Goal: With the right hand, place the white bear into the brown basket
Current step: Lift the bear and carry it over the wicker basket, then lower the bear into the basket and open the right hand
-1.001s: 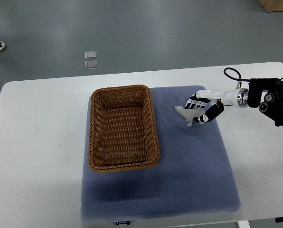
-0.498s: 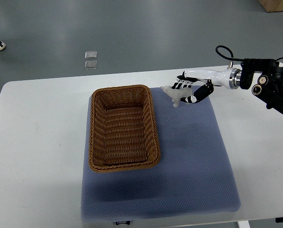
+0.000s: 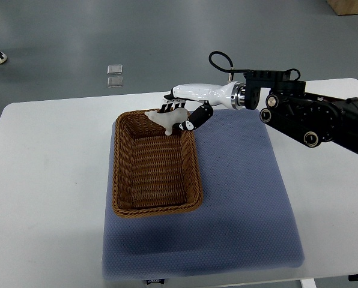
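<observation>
1. Moved since a second ago: right hand point(image 3: 182, 117) has travelled left from over the blue mat point(image 3: 239, 198) to the far end of the brown basket point(image 3: 156, 162), carrying the white bear point(image 3: 162, 119) with it.
2. Hand state: fingers closed around the bear, palm turned down.
3. Bear position: held in the air just inside the basket's far rim, clear of the weave; judged ready for lowering or release.
4. Bear appearance: small, pale, glossy figurine, snout pointing left.
5. Basket: wicker, rectangular, on the mat atop the white surface point(image 3: 47, 180).
6. Left hand: just a fingertip in view at the left edge.
</observation>
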`<state>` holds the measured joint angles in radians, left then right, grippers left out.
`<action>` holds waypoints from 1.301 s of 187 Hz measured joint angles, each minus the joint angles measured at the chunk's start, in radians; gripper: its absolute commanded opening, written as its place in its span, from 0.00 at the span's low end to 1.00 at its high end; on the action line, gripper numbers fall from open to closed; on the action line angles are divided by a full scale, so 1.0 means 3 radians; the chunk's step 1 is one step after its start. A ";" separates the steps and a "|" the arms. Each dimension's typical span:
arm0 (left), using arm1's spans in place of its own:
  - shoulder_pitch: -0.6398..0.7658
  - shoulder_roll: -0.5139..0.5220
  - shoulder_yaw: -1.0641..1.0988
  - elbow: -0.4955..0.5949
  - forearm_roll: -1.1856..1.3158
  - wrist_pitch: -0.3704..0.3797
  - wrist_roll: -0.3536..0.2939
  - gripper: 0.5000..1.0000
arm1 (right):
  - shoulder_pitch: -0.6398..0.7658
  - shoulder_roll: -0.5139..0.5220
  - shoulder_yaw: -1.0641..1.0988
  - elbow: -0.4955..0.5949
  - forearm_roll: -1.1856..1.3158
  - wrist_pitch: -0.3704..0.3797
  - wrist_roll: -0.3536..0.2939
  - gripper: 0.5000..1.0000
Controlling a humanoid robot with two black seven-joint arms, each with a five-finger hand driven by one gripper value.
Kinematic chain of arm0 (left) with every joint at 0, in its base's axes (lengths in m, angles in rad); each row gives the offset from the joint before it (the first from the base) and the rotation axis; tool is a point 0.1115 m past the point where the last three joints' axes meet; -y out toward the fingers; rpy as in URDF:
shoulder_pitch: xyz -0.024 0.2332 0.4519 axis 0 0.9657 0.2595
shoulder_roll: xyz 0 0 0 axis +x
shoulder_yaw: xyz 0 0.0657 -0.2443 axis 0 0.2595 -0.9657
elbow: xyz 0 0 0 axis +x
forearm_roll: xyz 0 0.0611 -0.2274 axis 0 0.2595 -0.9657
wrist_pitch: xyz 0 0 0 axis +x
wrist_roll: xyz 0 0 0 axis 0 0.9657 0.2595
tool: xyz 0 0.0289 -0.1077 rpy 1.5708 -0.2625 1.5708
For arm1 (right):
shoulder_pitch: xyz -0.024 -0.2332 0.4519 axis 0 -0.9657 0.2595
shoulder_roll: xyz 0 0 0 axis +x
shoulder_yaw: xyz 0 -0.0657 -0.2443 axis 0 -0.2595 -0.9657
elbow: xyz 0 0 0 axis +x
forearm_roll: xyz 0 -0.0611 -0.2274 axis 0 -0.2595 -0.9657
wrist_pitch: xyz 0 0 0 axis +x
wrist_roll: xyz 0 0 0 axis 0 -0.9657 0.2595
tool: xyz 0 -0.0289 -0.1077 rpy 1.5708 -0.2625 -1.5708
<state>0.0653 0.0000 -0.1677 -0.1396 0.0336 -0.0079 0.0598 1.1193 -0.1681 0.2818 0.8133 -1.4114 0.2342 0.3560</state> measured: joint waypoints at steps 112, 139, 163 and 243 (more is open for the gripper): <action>0.0012 0.0000 -0.0004 0.0000 0.0000 0.0001 0.0000 1.00 | -0.0195 0.0394 -0.0494 -0.0150 -0.0113 -0.0540 0.0000 0.00; 0.0012 0.0000 -0.0004 0.0000 0.0000 0.0001 0.0000 1.00 | -0.0221 0.0401 -0.0495 -0.0164 -0.0131 -0.0540 -0.0004 0.00; 0.0012 0.0000 -0.0004 0.0000 0.0000 0.0001 0.0000 1.00 | -0.0224 0.0402 -0.0491 -0.0165 -0.0132 -0.0543 -0.0006 0.00; 0.0012 0.0000 -0.0003 0.0000 0.0000 0.0001 0.0000 1.00 | -0.0229 0.0425 -0.0408 -0.0159 0.0150 -0.0529 -0.0003 0.81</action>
<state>0.0688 0.0000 -0.1687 -0.1396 0.0337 -0.0076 0.0597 1.0507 -0.0407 0.1595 0.7657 -1.3665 0.0756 0.3551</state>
